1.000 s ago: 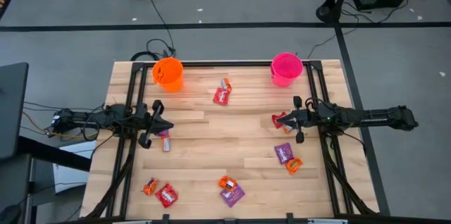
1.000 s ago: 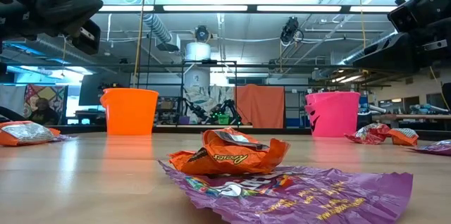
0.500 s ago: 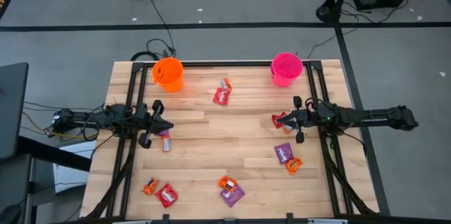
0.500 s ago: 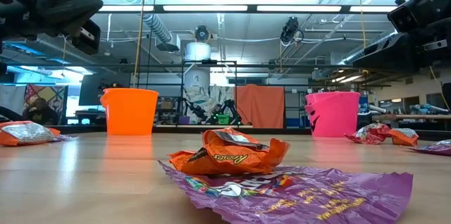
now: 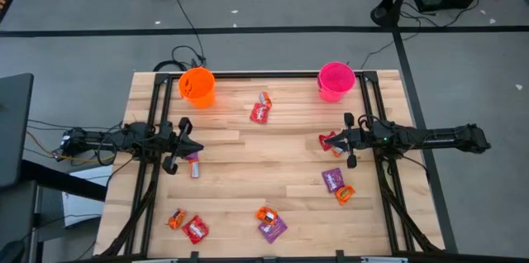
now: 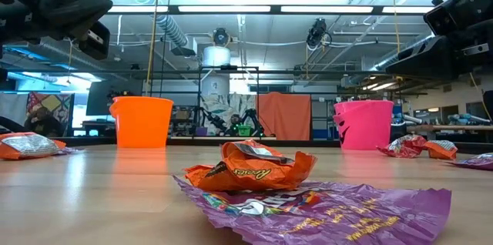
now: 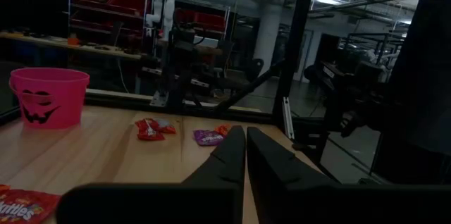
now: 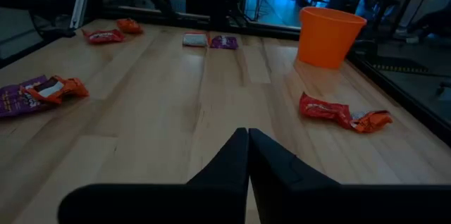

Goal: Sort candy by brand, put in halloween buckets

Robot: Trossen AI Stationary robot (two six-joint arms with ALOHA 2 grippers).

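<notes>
The orange bucket (image 5: 197, 86) stands at the table's far left and the pink bucket (image 5: 335, 81) at the far right, both upright on their bases. Candy lies flat and scattered: a red one (image 5: 261, 112) between the buckets, a purple (image 5: 333, 179) and an orange one (image 5: 344, 193) at the right, an orange (image 5: 265, 213) and a purple one (image 5: 272, 228) near the front edge, and two more (image 5: 188, 225) at the front left. My left gripper (image 5: 198, 149) hovers shut at mid-left, above a small candy (image 5: 194, 165). My right gripper (image 5: 324, 140) hovers shut at mid-right, over a red candy (image 5: 329, 142).
Dark frame rails (image 5: 145, 180) run along the table's left and right sides under both arms. Bare wood (image 5: 264, 160) lies between the two grippers. Cables (image 5: 178, 54) trail off the far left corner.
</notes>
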